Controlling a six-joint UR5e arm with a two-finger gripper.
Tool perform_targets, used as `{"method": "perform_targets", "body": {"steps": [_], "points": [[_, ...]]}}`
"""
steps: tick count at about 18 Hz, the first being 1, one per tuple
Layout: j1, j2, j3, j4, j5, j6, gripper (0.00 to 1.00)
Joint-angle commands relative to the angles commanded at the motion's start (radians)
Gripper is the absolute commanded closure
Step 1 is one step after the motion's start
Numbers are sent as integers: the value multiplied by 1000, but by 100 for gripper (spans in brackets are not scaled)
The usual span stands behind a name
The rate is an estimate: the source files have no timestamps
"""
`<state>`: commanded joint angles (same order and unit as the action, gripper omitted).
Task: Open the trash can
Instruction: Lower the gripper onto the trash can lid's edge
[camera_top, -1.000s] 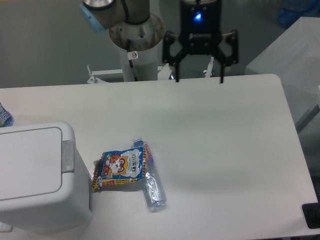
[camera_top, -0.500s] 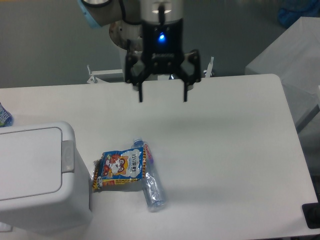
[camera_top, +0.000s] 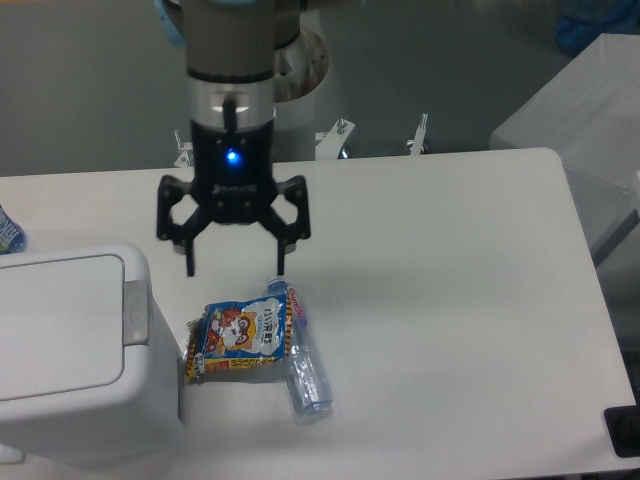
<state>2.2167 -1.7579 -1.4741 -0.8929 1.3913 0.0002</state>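
A: How far along is the job?

B: Not begun, by the look of it. The trash can (camera_top: 75, 350) sits at the tabletop's (camera_top: 450, 290) near-left corner with its flat lid down and the grey push-tab (camera_top: 135, 312) on the lid's right edge untouched.

A: And the pincer?

B: The pincer (camera_top: 234, 265) hangs with its fingers spread wide and nothing between them. It is to the right of the trash can and a little beyond it, apart from the tab.

A: What is left, then?

B: Getting over to the tab and pressing it, most likely.

A: Any room for that?

B: Some. A snack bag (camera_top: 240, 341) lies just right of the trash can, nearly against its wall, and a plastic bottle (camera_top: 302, 357) lies against the bag's right side. Both sit below the pincer, so a low pass could clip them. Further right of the trash can there is only bare white surface.
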Motion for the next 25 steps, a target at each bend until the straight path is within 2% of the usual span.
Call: {"method": "perform_targets", "body": {"steps": [15, 25], "points": [[-31, -43, -2, 5, 0, -28, 0], [-40, -49, -12, 5, 2, -28, 0]]}}
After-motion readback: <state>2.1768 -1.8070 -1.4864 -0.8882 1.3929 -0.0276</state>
